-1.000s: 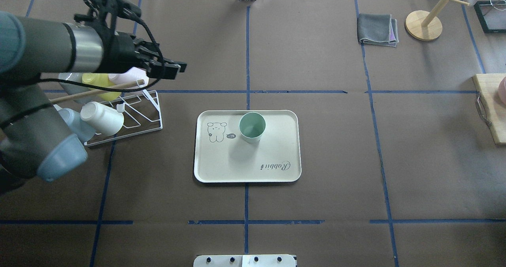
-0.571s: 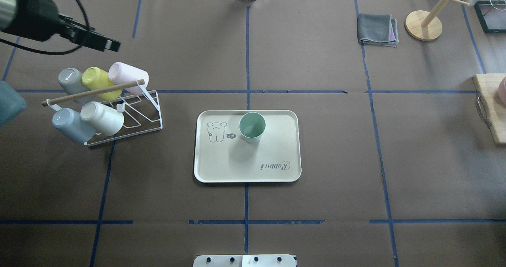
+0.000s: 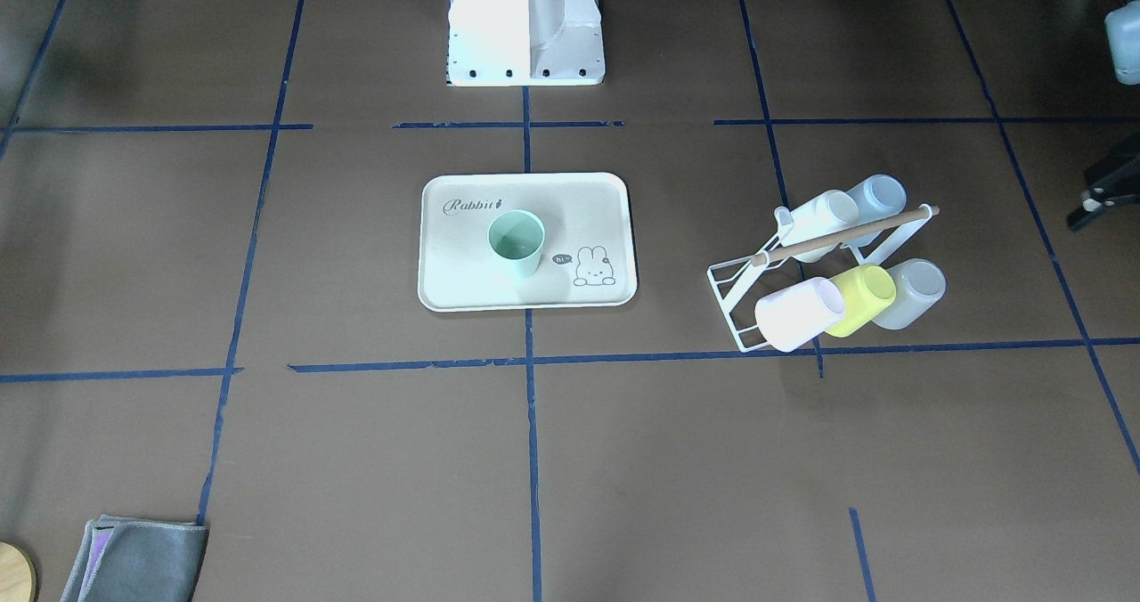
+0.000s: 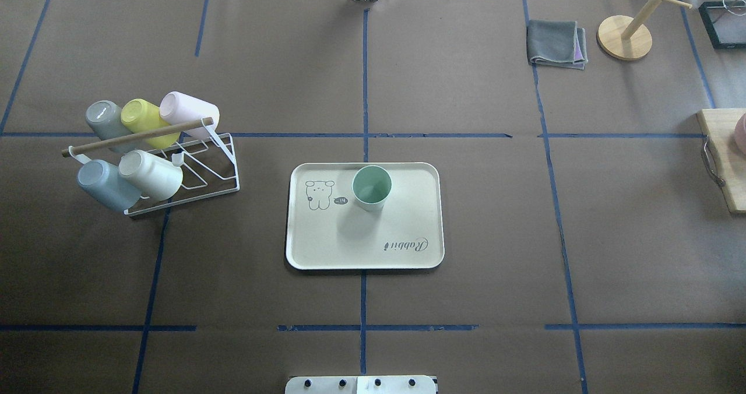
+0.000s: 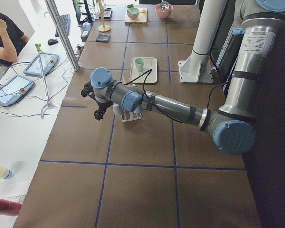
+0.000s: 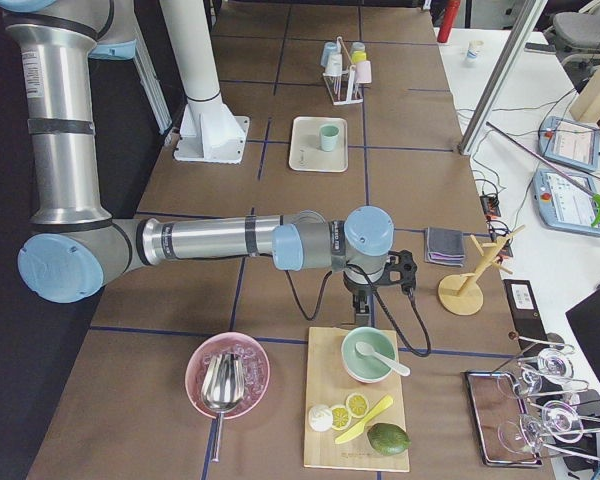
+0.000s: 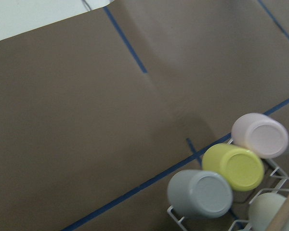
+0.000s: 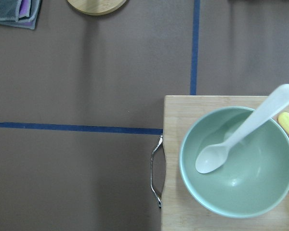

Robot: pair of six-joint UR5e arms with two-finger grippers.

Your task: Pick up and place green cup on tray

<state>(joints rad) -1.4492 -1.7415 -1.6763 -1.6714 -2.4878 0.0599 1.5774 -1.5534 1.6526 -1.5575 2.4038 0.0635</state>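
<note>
The pale mint-green cup (image 4: 371, 187) stands upright on the cream "Rabbit" tray (image 4: 361, 242) near its far edge; it also shows in the front-facing view (image 3: 516, 241). Nothing touches it. My left gripper (image 5: 99, 113) hangs beyond the cup rack at the table's left end, and only a black edge of it (image 3: 1100, 194) shows in the front-facing view. I cannot tell if it is open or shut. My right gripper (image 6: 363, 318) hovers over the cutting board at the right end, far from the tray; I cannot tell its state.
A white wire rack (image 4: 204, 172) holds grey, yellow-green, pink, blue and cream cups left of the tray. A folded grey cloth (image 4: 556, 43) and a wooden stand base (image 4: 624, 37) lie far right. A green bowl with a spoon (image 8: 238, 161) sits on the cutting board (image 4: 725, 155).
My left arm has swung from above the rack out of the overhead view to the left. The cup and tray have not moved.
</note>
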